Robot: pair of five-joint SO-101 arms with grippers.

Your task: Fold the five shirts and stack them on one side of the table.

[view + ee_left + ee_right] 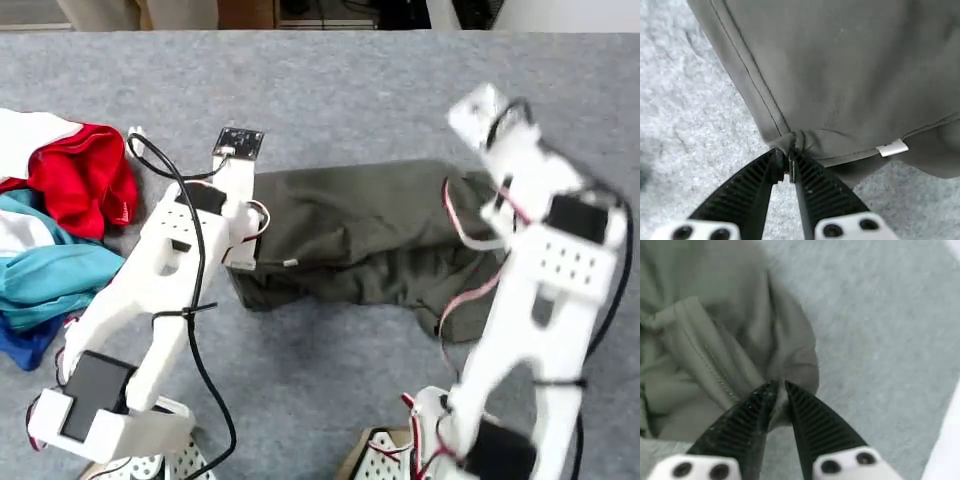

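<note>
With the unfolded pile (60, 230) waiting at the table's left edge, your left gripper (790, 159) is pinched tight on the hem of the olive shirt (370, 230), which lies crumpled mid-table. Your right gripper (779, 386) is all but closed on a fold at the shirt's other side, so lift both corners evenly and pull the cloth taut before laying it flat.

Here's the olive-drab shirt (850, 70) at the left claw's (790, 160) black ribbed fingers (815, 185), dark stitch lines along its hem, white tag (892, 148) just beside the claw. Speckled grey table (685, 125) beneath. Well apart from the claw: red shirt (85, 180), teal shirt (50, 270), blue shirt (25, 342), white shirt (30, 135).
</note>
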